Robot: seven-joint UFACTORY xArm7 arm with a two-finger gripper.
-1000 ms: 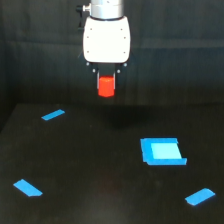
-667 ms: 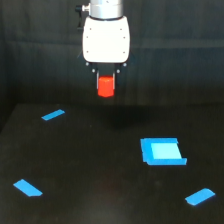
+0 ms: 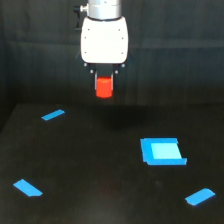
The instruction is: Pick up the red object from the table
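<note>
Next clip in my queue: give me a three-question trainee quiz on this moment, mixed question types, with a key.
1. True or false: the red cylinder is resting on the black table.
2. Multiple choice: in the exterior view, the blue square patch lies (A) directly under the gripper, (B) lower and toward the exterior view's right of it, (C) toward the exterior view's left of it.
3. How many narrow blue tape strips are visible on the table?

Key
1. False; it hangs between the gripper's fingers, above the table.
2. B
3. Three: far left, near left, near right.
</note>
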